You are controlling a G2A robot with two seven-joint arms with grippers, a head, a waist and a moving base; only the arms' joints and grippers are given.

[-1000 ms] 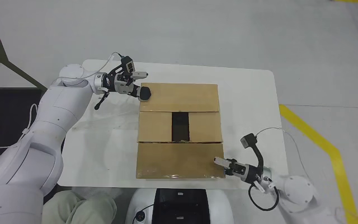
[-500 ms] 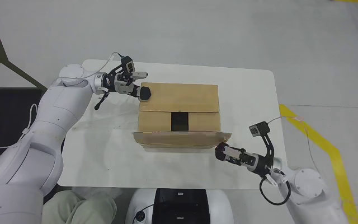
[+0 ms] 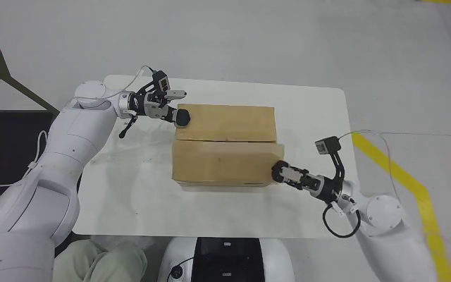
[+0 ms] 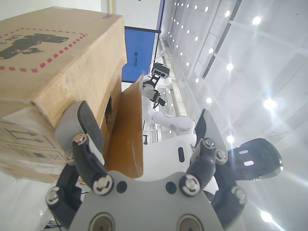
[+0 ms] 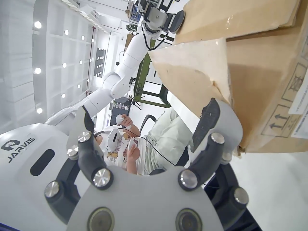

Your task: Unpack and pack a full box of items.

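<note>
Cardboard box: brown corrugated, rectangular, on white table; red dashed print, arrow label | near flap: folded over top | far flap: folded over top | left gripper: fingers apart, at far flap's left corner | right gripper: fingers apart, pad against near flap's right edge

The brown cardboard box sits upright in the middle of my desk, its long sides running across in front of me. Its near flap is folded down over the opening, one corner poking past the right end. The far flap lies folded over the top. Printed arrow marks show on one wall.
</note>
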